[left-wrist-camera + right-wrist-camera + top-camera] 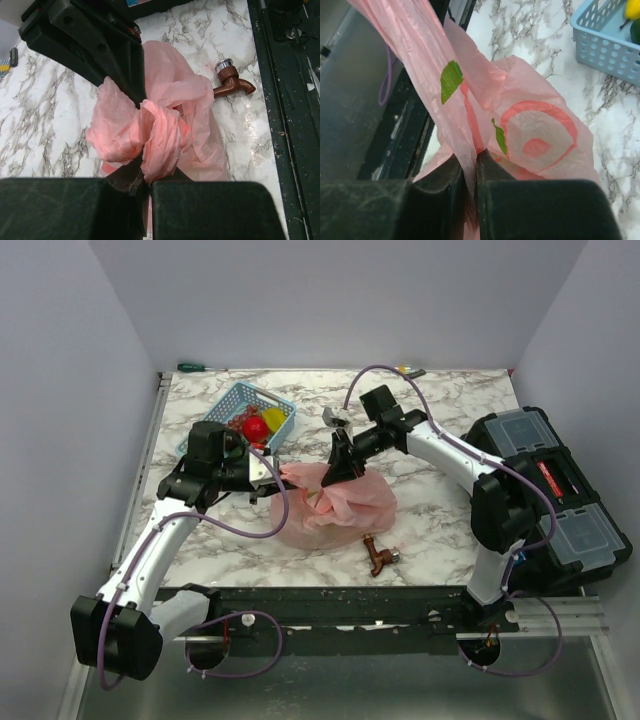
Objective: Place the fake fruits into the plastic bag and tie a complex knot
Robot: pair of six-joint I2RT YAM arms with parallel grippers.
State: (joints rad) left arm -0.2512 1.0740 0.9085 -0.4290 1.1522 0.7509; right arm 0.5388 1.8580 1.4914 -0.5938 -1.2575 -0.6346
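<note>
The pink plastic bag (335,502) lies crumpled mid-table. My left gripper (277,476) is shut on a bunched fold of the bag (159,142) at its left side. Whether that bunch is a knot I cannot tell. From the far side, my right gripper (336,472) is shut on a stretched strip of the bag (427,65), with film pinched between its fingers (492,175). A red fruit (255,428) and a yellow fruit (273,418) sit in the blue basket (228,405). The bag's contents are hidden.
A brown tap-shaped piece (380,555) lies in front of the bag, near the table's front edge. A black toolbox (555,495) stands at the right. A green-handled screwdriver (194,367) lies at the back left. The basket corner (607,42) shows in the right wrist view.
</note>
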